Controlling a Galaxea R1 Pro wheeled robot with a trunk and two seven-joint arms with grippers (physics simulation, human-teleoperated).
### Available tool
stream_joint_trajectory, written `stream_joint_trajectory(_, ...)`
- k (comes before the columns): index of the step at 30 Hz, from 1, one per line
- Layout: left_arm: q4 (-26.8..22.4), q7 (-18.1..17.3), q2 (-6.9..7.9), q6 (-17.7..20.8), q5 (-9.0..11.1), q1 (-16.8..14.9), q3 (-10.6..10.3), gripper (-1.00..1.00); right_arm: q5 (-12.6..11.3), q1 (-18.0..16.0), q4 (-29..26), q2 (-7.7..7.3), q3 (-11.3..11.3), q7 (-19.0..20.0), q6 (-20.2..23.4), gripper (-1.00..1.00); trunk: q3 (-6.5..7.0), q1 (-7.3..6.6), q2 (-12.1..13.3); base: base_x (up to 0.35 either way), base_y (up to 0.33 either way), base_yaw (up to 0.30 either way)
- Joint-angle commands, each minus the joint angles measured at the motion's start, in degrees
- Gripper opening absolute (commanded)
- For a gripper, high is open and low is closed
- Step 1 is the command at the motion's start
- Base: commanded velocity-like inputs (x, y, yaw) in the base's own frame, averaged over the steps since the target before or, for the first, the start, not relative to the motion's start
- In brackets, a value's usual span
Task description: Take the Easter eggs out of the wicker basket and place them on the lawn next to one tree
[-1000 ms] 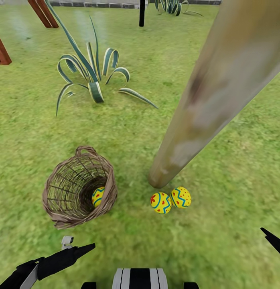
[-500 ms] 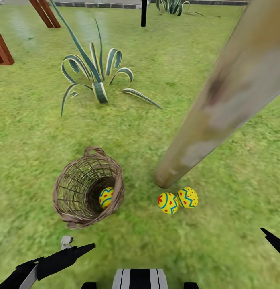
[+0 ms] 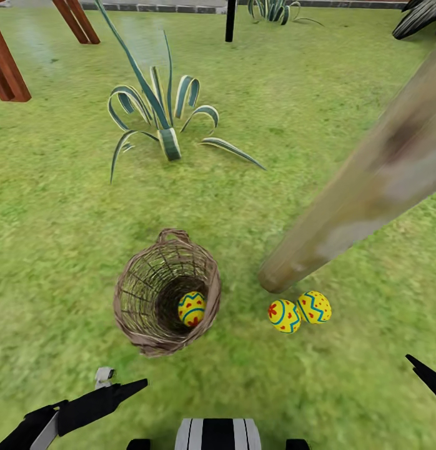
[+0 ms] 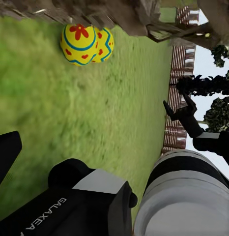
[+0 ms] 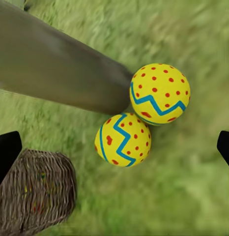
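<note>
Yellow, the last egg (image 3: 191,309) sits deep in the basket (image 3: 143,294) just ahead of the left claw (image 3: 109,390), the nearer one, whose grip I cannot tell, while the right claw (image 5: 114,147), fingers spread, hangs over two eggs (image 3: 299,310) at the tree (image 3: 343,219).

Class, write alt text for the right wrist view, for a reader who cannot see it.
Two yellow Easter eggs with blue zigzag bands and red dots lie touching on the lawn at the foot of a pale tree trunk. The brown wicker basket sits close by, and the right gripper's dark fingers frame the scene, spread wide.
</note>
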Motion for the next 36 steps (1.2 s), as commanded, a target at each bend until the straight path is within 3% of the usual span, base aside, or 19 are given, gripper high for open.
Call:
stream_joint_trajectory(1, 0.0, -0.1, 0.02, 0.6, 0.2, 0.0, -0.1, 1.00, -0.5, -0.1, 0.2, 0.02, 0.5, 0.4, 0.5, 1.00, -0.03, -0.01, 0.0, 0.000, 0.313, 0.000)
stream_joint_trajectory(36, 0.0, -0.1, 0.02, 0.5, 0.2, 0.0, -0.1, 1.00, -0.5, -0.1, 0.2, 0.02, 0.5, 0.4, 0.4, 1.00, -0.03, -0.01, 0.0, 0.000, 0.319, 0.000)
